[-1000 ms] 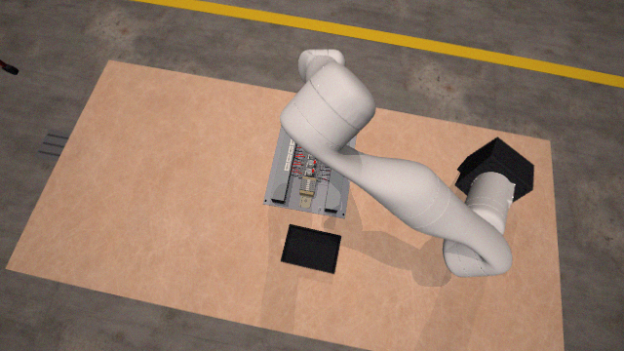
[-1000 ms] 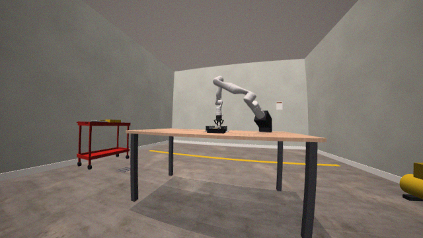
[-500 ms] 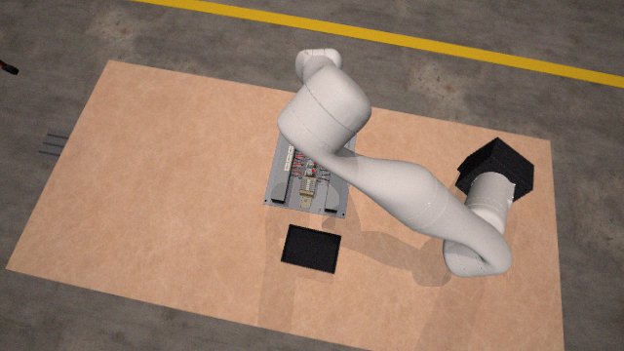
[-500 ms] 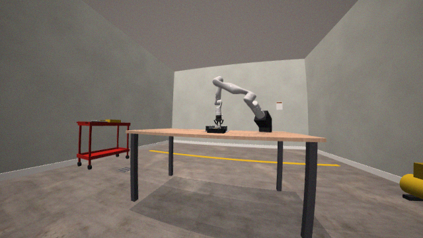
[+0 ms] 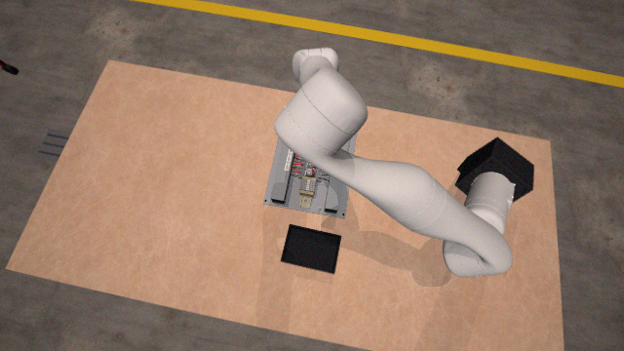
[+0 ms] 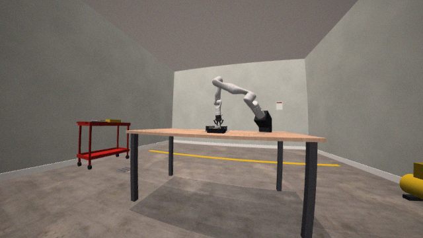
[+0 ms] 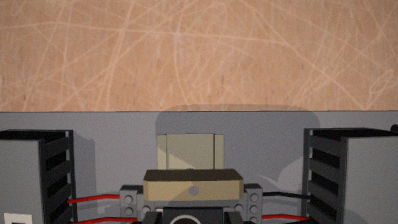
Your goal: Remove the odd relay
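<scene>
Wrist view shows a beige end block on the grey relay panel (image 7: 120,135). Our black parts tray (image 5: 311,248) sits just beside the panel.

Overhead camera looking down on the tan wooden table (image 5: 146,195); a distant floor-level camera facing it; wrist camera hovering close over the grey relay panel (image 7: 125,130).

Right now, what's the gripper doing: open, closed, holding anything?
Gripper: open and empty, over the relay panel; the relay is not yet in the black parts tray.
</scene>
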Robot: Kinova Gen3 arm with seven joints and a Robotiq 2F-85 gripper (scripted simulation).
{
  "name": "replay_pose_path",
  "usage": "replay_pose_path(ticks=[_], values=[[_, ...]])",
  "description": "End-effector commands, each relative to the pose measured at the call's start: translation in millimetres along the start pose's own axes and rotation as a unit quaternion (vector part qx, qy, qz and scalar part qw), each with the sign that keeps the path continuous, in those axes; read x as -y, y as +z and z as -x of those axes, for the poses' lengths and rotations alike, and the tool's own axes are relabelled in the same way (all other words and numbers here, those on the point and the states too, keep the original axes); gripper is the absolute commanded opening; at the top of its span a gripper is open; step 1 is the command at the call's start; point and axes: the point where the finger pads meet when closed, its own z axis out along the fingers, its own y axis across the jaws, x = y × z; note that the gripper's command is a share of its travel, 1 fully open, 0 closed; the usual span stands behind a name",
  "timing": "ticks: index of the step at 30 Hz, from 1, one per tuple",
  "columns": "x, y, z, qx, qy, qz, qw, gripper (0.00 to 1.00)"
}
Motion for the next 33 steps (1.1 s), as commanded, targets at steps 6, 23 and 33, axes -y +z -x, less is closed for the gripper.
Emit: replay_pose_path(ticks=[6,23,33], values=[[0.7,-1.0,-0.6,-0.001,0.000,0.009,1.000,0.00],[1.4,-1.1,-0.6,-0.001,0.000,0.022,1.000,0.00],[1.2,-1.1,-0.6,-0.001,0.000,0.018,1.000,0.00]])
